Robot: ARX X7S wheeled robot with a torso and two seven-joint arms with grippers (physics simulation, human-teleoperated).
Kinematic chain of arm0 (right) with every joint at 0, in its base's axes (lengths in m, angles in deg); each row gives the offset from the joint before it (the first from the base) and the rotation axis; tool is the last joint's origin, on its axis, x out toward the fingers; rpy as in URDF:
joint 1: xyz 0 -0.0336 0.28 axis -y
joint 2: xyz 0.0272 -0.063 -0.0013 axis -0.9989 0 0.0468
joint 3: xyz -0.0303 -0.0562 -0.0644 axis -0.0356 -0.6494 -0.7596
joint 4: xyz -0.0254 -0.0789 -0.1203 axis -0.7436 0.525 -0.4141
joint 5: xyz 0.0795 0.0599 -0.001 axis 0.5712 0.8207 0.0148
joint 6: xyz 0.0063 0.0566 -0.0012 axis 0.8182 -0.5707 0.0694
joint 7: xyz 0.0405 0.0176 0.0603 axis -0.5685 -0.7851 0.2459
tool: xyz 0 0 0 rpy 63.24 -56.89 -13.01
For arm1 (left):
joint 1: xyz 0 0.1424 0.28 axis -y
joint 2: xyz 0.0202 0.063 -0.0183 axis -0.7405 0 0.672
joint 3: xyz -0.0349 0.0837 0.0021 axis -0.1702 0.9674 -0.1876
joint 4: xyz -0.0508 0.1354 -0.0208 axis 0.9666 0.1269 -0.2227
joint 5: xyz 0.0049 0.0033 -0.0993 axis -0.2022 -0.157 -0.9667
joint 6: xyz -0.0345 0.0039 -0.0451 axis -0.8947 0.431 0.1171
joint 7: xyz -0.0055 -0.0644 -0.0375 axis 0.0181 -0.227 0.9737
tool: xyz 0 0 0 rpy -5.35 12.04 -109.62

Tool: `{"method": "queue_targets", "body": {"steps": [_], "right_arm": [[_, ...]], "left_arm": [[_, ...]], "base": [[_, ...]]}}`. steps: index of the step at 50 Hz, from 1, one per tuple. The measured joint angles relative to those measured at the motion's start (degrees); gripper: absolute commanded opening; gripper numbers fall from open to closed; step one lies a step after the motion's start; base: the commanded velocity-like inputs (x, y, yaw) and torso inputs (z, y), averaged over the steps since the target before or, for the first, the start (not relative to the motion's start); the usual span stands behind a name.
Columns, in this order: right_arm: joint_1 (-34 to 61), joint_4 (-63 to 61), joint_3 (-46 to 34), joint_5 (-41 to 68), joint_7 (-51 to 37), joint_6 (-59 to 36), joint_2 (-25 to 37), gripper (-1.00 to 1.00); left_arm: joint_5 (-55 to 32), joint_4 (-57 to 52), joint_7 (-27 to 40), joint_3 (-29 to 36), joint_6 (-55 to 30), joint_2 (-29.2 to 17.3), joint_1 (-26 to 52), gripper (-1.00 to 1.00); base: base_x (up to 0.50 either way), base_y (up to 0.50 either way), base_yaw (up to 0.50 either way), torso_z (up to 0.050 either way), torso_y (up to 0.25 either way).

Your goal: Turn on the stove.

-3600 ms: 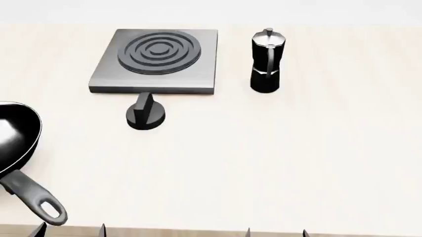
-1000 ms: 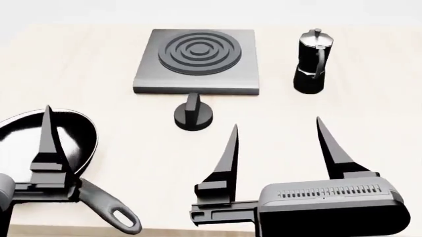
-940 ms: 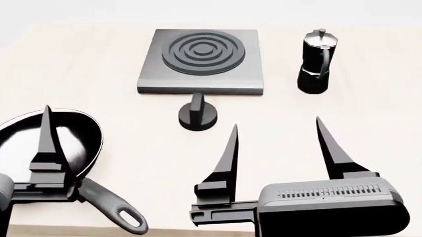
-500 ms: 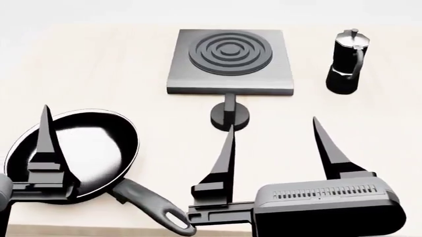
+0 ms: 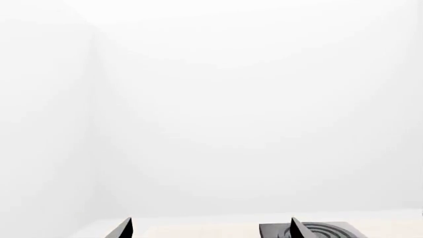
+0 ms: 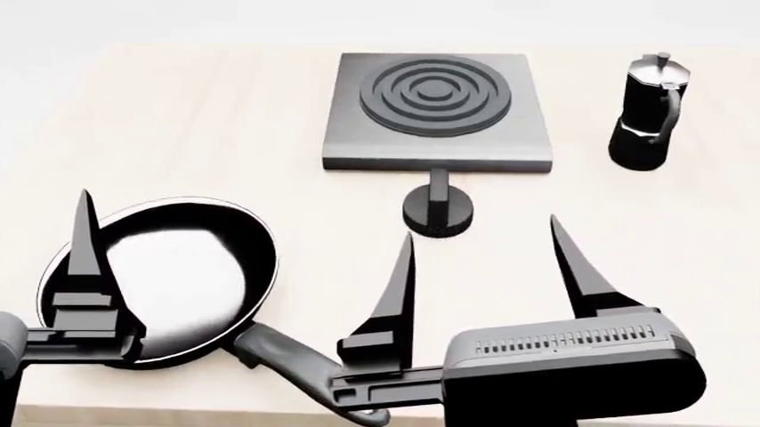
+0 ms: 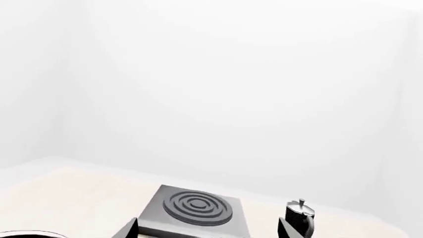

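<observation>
**A:** What was seen, taken from left to right?

**B:** The left claw (image 6: pixel 84 231) was seen furthest left, over the pan (image 6: pixel 166 276). Only one finger of it was shown in the head view; two tips, set well apart with nothing between them, were shown in the left wrist view, so it was judged to be open and empty. The right claw (image 6: pixel 481 258) was found next, its fingers spread wide and nothing gripped.

**A:** And where was the stove placed relative to that right claw?

**B:** The knob (image 6: pixel 437 210) was seen just beyond the right claw's left finger, a little inside the gap, but not touched. The stove (image 6: pixel 437 111) was laid further ahead of the claw, directly behind the knob, with the burner (image 6: pixel 437 96) raised on it. The pot (image 6: pixel 645 114) was stood ahead and to the claw's right, well apart from it.

**A:** How much of the task was judged to be done?

**B:** Nothing on the knob itself was judged to be done: no contact was shown. An approach was judged to be under way. The reach forward, the closing on the fin and the turn were all left. The burner was not lit.
</observation>
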Motion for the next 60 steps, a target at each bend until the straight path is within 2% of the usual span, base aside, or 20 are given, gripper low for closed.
{"method": "queue_targets", "body": {"steps": [60], "right_arm": [[-0.3, 0.7, 0.4, 2.4, -1.4, 1.6, 0.8, 1.00]], "left_arm": [[-2.0, -0.4, 2.3, 0.9, -0.1, -1.7, 0.3, 1.00]], "base": [[0.07, 0.00, 0.00, 0.000, 0.000]]}}
